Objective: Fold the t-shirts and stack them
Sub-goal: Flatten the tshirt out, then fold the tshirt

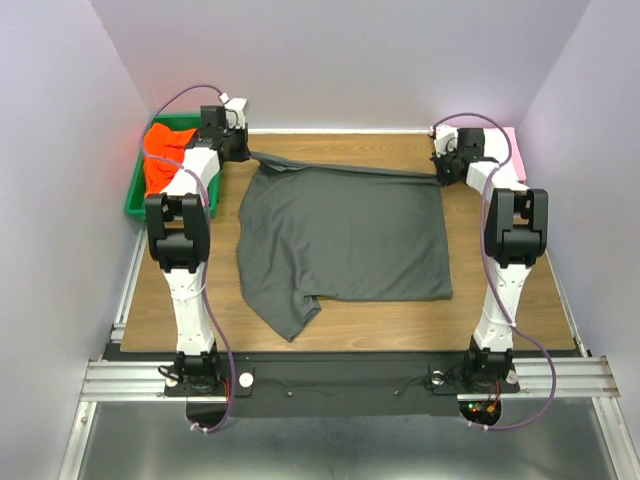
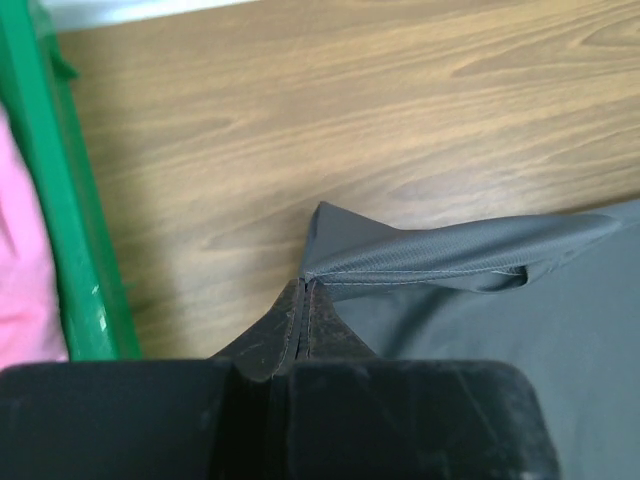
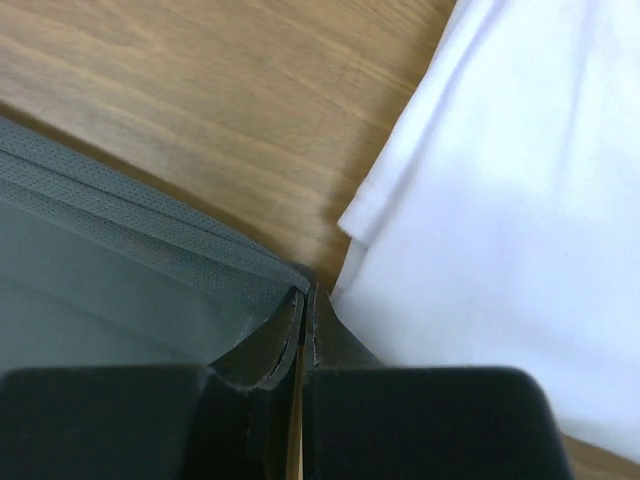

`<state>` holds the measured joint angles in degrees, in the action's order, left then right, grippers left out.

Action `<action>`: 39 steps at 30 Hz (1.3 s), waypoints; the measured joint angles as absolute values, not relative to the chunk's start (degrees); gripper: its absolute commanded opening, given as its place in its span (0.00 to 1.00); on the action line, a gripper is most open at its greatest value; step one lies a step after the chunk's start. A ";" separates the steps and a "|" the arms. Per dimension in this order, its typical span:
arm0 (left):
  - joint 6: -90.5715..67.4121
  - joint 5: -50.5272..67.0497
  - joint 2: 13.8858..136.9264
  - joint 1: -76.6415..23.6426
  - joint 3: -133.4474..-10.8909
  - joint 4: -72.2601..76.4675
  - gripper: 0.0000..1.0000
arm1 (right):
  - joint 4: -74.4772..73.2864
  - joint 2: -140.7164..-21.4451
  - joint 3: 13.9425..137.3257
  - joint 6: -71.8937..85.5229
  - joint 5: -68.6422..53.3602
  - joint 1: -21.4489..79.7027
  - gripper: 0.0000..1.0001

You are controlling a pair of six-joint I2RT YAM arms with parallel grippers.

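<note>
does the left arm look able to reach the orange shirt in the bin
Likely within reach: the green bin sits just beside the left gripper, nothing between. But that gripper is shut on a corner of the grey t-shirt and must let go first.

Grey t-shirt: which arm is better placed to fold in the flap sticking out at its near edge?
Left, probably: the flap lies nearer the left arm, across the grey t-shirt from the right arm.
</note>
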<state>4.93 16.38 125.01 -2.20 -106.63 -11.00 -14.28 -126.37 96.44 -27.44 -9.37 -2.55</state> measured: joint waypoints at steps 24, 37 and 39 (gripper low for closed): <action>5.98 15.94 117.10 -3.51 -102.72 -21.37 0.00 | -16.47 -120.95 94.24 -29.67 -7.92 -2.55 0.01; 4.43 16.34 99.46 -3.46 -82.06 -26.17 0.00 | -19.73 -113.47 86.46 -33.85 -9.06 -2.55 0.01; 4.43 16.03 99.26 -3.46 -79.53 -27.07 0.00 | -20.67 -113.23 84.99 -34.30 -9.54 -2.55 0.01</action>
